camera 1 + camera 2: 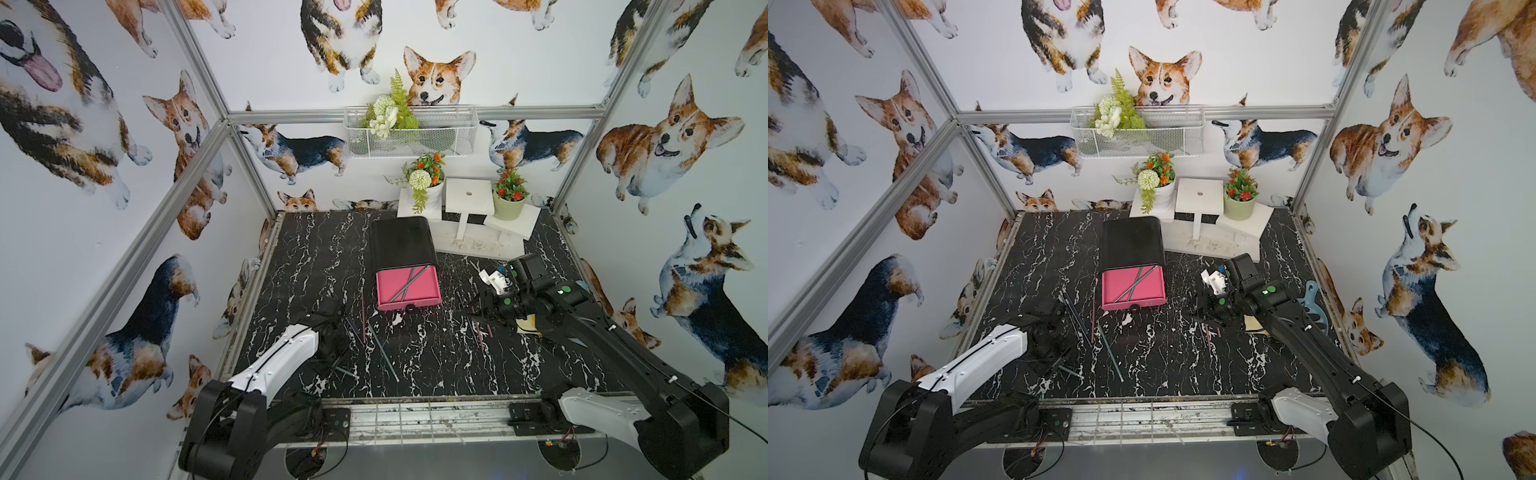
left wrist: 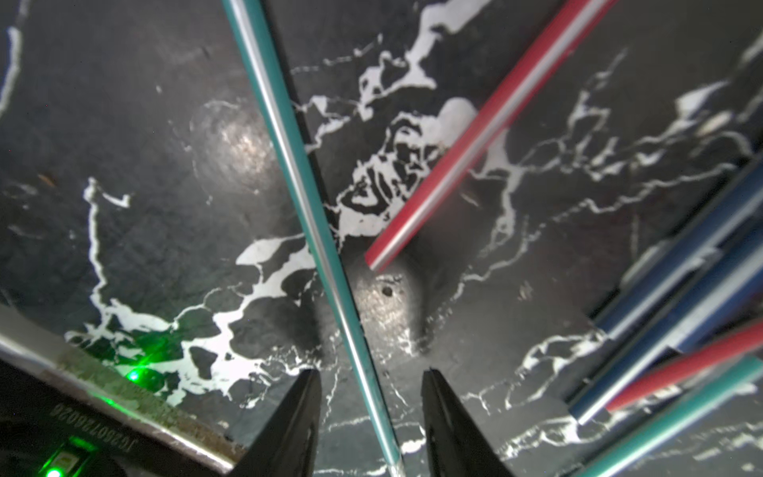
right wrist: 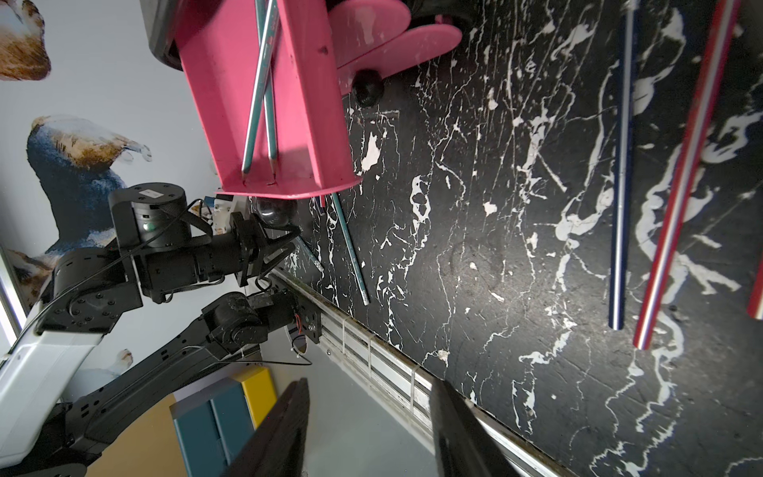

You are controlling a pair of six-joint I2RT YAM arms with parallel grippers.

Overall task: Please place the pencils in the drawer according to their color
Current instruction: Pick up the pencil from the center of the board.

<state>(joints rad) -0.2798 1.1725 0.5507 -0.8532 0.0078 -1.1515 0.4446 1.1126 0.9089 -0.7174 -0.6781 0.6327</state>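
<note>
Left gripper (image 2: 371, 396): we log jaws apart, straddling green pencil (image 2: 313, 231), clear gaps either side; red pencil (image 2: 475, 136) just beyond the tips, blue pencils (image 2: 681, 289) beside. Right gripper (image 3: 367, 413): jaws apart, empty; dark blue pencil (image 3: 621, 186) and striped red pencil (image 3: 685, 186) nearby on table (image 3: 495, 247). Drawer (image 1: 428, 291), ahead of both, holds two green pencils (image 1: 410, 284).
</note>
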